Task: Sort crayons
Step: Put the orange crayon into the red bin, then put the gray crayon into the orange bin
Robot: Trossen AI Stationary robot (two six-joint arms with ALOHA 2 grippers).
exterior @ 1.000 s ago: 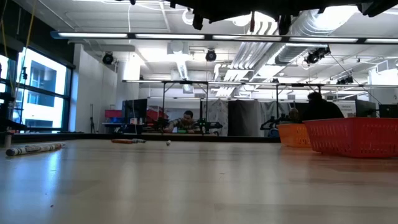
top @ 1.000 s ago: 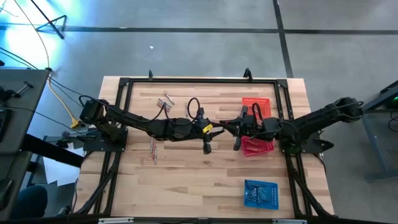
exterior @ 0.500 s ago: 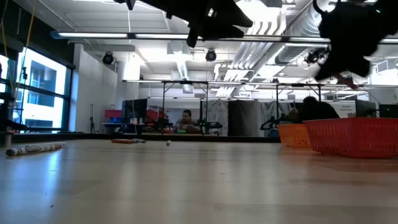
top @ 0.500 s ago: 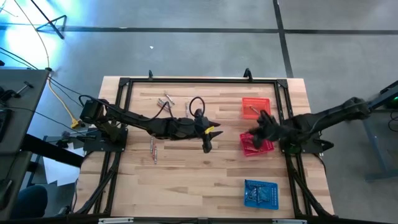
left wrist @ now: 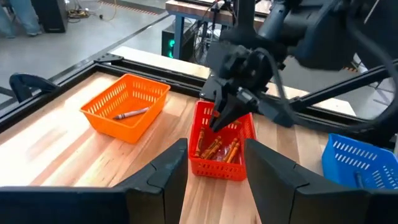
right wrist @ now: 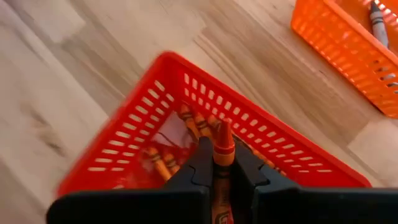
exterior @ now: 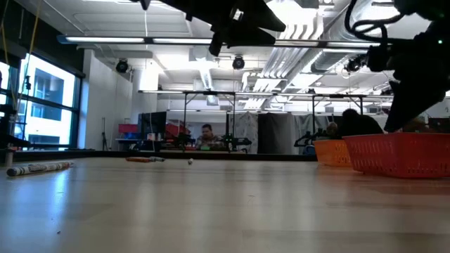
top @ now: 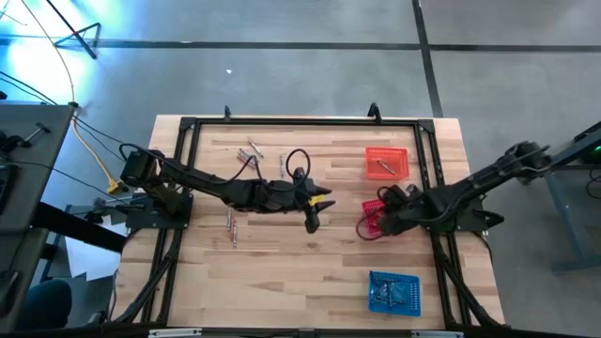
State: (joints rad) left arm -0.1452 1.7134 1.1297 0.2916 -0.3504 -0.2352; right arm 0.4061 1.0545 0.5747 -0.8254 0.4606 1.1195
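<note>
My right gripper (right wrist: 219, 163) hangs over the red basket (right wrist: 149, 124), tipped steeply down, shut on an orange crayon (right wrist: 222, 149). Several orange crayons (left wrist: 217, 149) lie on that basket's floor. My left gripper (left wrist: 216, 146) stands open above the table's middle (top: 324, 199), pointing toward the red basket with nothing between its fingers. A grey crayon (left wrist: 129, 114) lies in the orange basket (top: 387, 161). Loose crayons rest flat on the table at the left (top: 232, 228) and far left (top: 252, 150). My right gripper pinches the orange crayon's shaft (right wrist: 221, 171) between its two fingers. The crayon lies along the fingers, its pointed end (right wrist: 223, 132) sticking out past the fingertips. The fingers come from above, slanting down into the red basket. The crayon hangs clear of the crayons below.
A blue basket (top: 394, 291) stands near the front right. A black frame (top: 300, 122) runs around the table's edge. In the low view, one crayon (exterior: 39, 168) lies at the far left of the tabletop. People sit in the room beyond the table.
My right gripper has drawn away from my left gripper at the table's middle, gone toward the right edge, then come nearer and down over the red basket, tipping from about level to steeply down. The orange crayon has gone with it.
</note>
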